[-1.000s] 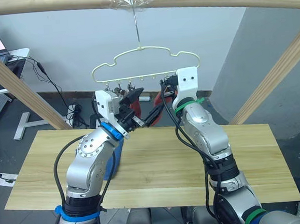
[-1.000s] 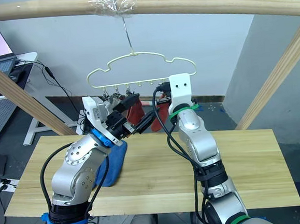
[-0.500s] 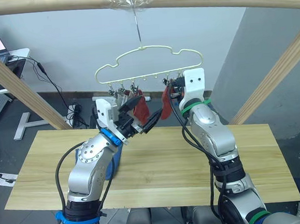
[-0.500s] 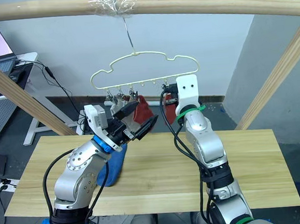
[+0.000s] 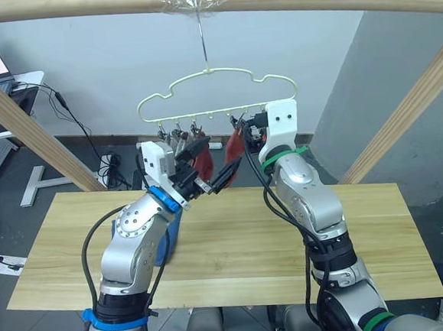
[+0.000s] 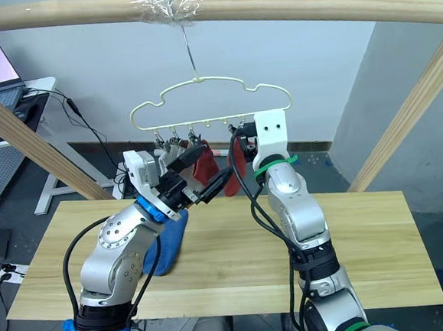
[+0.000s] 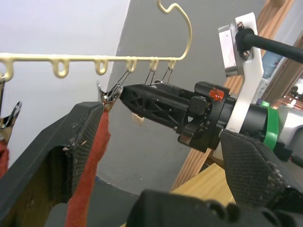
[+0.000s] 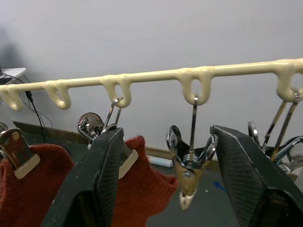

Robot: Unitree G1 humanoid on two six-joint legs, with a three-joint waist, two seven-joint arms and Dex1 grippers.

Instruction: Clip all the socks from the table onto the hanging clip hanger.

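Grey wall behind, pale counter (image 5: 235, 245) below. Clip hanger (image 5: 216, 97) on the rail, two rust-red socks (image 8: 142, 198) clipped up, blue sock (image 6: 170, 242) on the counter. Left gripper (image 5: 211, 180) open, rust sock along one finger. Right gripper (image 8: 189, 189) open around an empty clip (image 8: 190, 175). Soft, light, floppy; best pinched at the cuff.

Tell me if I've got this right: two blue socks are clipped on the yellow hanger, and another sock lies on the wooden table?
Not quite. The clipped socks are rust-red, as the right wrist view shows. The rest holds: they hang from the hanger, and a blue sock lies on the table.
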